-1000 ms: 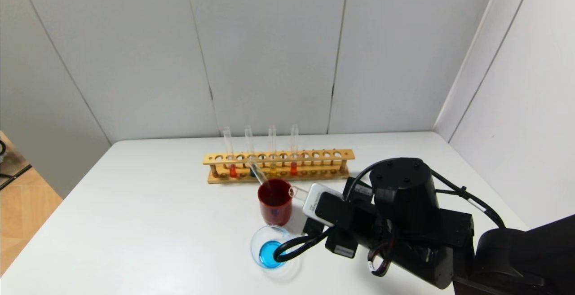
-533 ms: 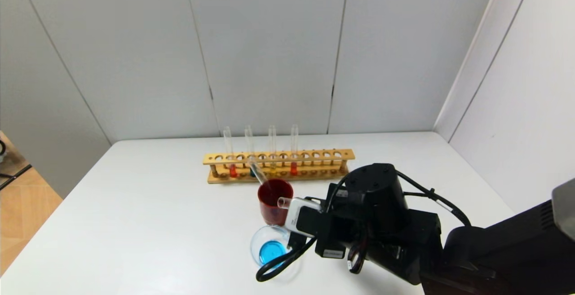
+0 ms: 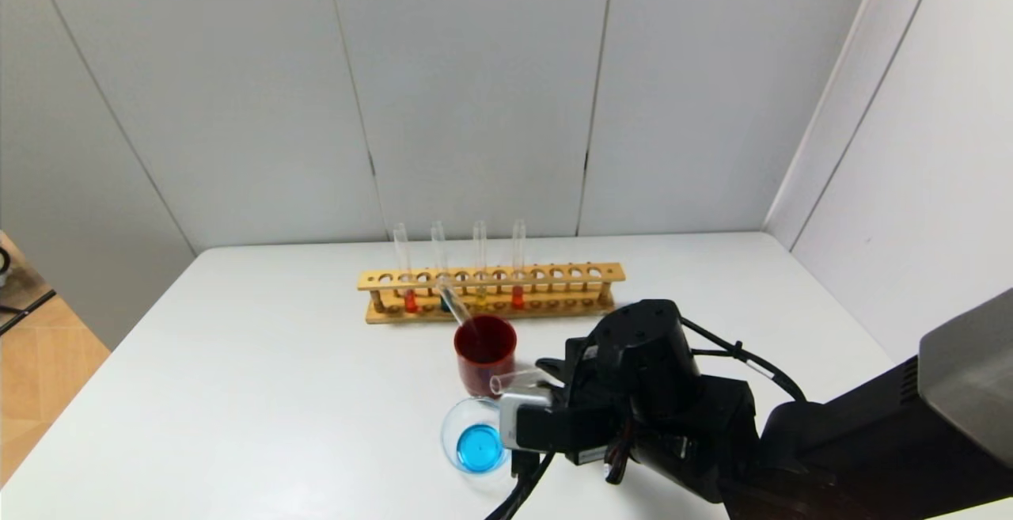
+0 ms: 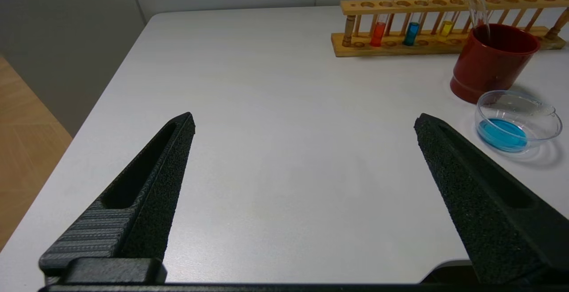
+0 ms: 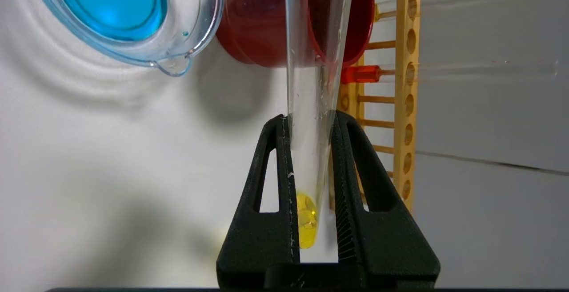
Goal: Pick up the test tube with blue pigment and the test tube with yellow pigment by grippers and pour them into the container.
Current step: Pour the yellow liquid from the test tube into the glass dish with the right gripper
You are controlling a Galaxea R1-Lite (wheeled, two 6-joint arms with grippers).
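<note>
My right gripper (image 3: 546,377) is shut on the test tube with yellow pigment (image 3: 514,381) and holds it nearly level, its open mouth just above the container's far rim beside the red cup. In the right wrist view the jaws (image 5: 310,121) clamp the tube (image 5: 313,83) low down, with the yellow liquid (image 5: 306,221) still at its bottom. The container (image 3: 451,429), a low glass beaker, holds blue liquid; it also shows in the right wrist view (image 5: 200,21). A test tube with blue pigment (image 3: 438,247) stands in the rack. My left gripper (image 4: 304,123) is open and empty over the table's left front.
A wooden rack (image 3: 554,275) at the back holds tubes with red, blue, yellow and red liquid. A dark red cup (image 3: 484,354) stands between the rack and the container, with an empty tube (image 3: 455,304) leaning in it. Walls close the back and right.
My right gripper has moved left and nearer, toward the container, and rolled over. The yellow tube's mouth has gone from beside the red cup's rim to just above the container.
</note>
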